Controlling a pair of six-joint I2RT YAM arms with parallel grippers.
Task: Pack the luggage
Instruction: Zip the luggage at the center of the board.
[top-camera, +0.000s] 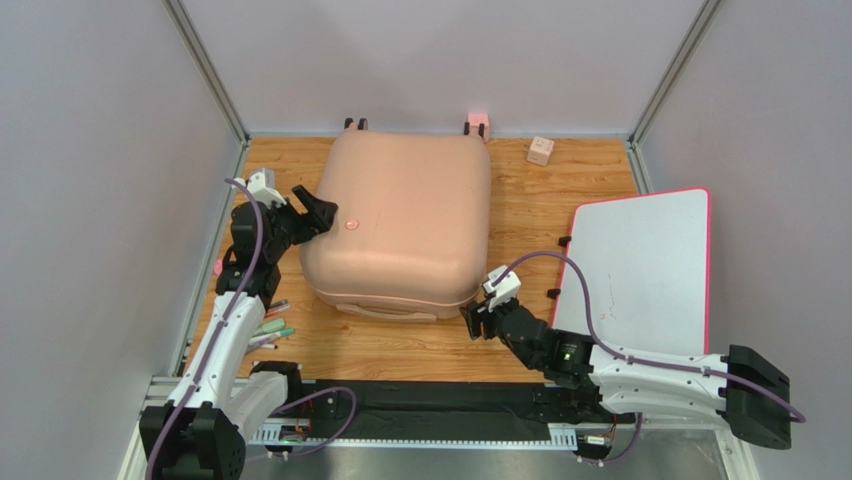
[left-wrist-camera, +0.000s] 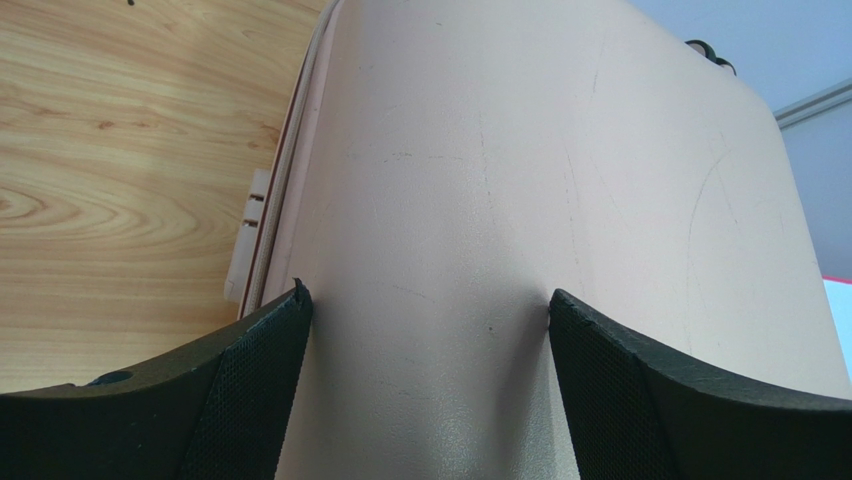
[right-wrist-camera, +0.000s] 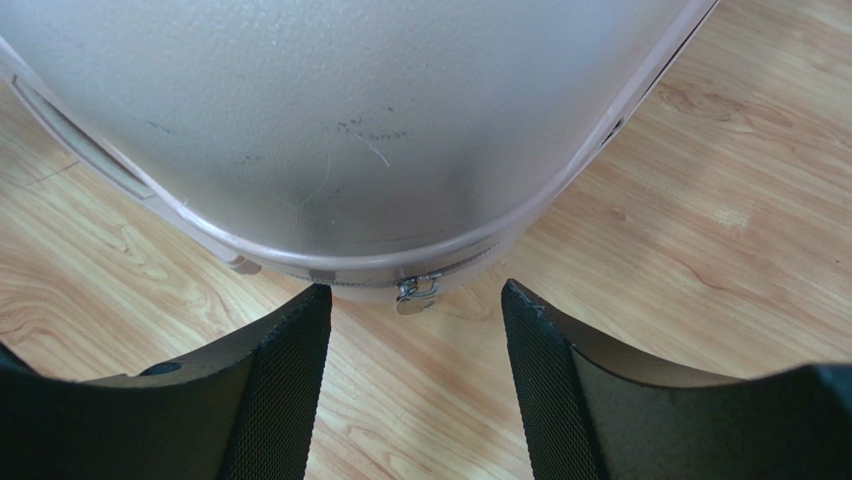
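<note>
The large pale pink hard-shell suitcase with rounded corners (top-camera: 400, 225) lies shut and flat on the wood-grain desk (top-camera: 560, 190). It sits between the two sets of fingers, reaching from them toward the far wall. Its small black caster wheels (top-camera: 355, 123) are on the end farthest from both grippers.

The left gripper (top-camera: 318, 212) is at the suitcase's left flank, with the shell's small round emblem (top-camera: 349, 224) just beyond its tips. In the left wrist view its two black mesh-faced fingers (left-wrist-camera: 250, 380) are spread wide and grasp nothing. The pink shell (left-wrist-camera: 520, 200) fills the whole gap between them. The tips sit right at the shell, though actual contact cannot be told.

The right gripper (top-camera: 478, 318) is at the suitcase's near right corner. In the right wrist view its fingers (right-wrist-camera: 280, 390) stand apart and released, with only bare desk (right-wrist-camera: 420, 400) between them. The small metal zipper pull (right-wrist-camera: 412, 293) hangs from the seam just ahead of the gap, close to the tips but not pinched.

To the outer side of the right fingers, a flat white board with a pink rim (top-camera: 640, 265) lies on the desk. Well beyond them, near the far wall, sits a small pale wooden cube (top-camera: 540, 150). Several coloured pens (top-camera: 270, 328) lie behind the left fingers, beside that arm.
</note>
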